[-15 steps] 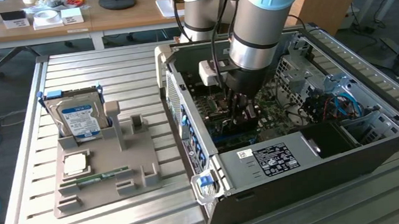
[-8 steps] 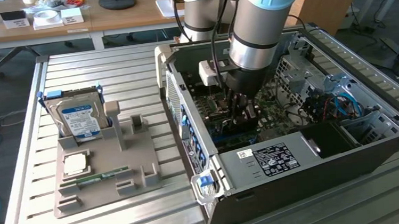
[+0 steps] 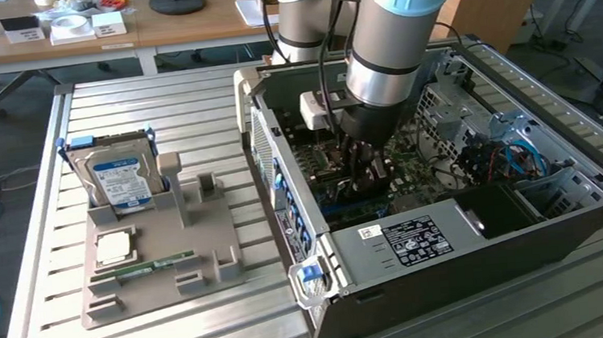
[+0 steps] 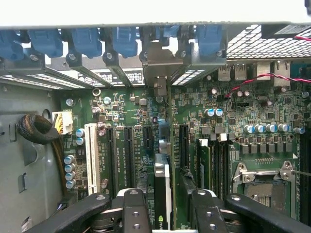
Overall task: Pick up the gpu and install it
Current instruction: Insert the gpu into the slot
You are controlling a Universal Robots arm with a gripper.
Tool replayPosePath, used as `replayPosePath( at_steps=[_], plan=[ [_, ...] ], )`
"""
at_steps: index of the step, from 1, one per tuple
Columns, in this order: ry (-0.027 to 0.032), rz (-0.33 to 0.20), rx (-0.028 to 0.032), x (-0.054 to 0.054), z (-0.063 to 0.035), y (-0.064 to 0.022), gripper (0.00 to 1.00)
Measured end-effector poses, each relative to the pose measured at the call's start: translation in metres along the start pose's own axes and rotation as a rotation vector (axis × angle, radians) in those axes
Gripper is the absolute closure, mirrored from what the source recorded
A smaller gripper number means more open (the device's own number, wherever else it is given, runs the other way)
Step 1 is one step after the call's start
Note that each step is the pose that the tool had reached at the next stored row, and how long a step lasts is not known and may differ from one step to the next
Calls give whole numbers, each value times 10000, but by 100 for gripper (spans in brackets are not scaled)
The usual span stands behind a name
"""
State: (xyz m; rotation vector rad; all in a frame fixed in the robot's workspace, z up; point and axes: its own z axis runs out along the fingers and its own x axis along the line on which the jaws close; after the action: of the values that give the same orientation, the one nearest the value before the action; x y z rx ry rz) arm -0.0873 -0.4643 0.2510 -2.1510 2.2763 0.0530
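Gpu [image 4: 162, 189] stands edge-on, lower end hidden by hand [image 4: 163, 213].

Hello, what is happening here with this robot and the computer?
The robot arm has reached down into the open computer case. Its gripper is over the motherboard, with the gpu standing on edge between its fingers, in the row of slots. The fingers stand apart on either side of the card.

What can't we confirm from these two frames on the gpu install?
- Exterior view: the end effector is down in the case; arm and wall hide the slot.
- Wrist view: the gpu stands edge-on between the fingers; its lower edge is hidden, so seating can't be judged.
- Wrist view: finger contact with the card is unclear.
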Motion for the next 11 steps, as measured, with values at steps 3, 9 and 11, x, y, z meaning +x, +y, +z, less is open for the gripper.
replayPosePath(
  at_steps=[3,9,11],
  plan=[
    [1,0,0,-1,-32,1,60],
    [3,-303,-9,-2,-40,-10,60],
    [3,-321,-10,-2,-40,-10,60]
  ],
)
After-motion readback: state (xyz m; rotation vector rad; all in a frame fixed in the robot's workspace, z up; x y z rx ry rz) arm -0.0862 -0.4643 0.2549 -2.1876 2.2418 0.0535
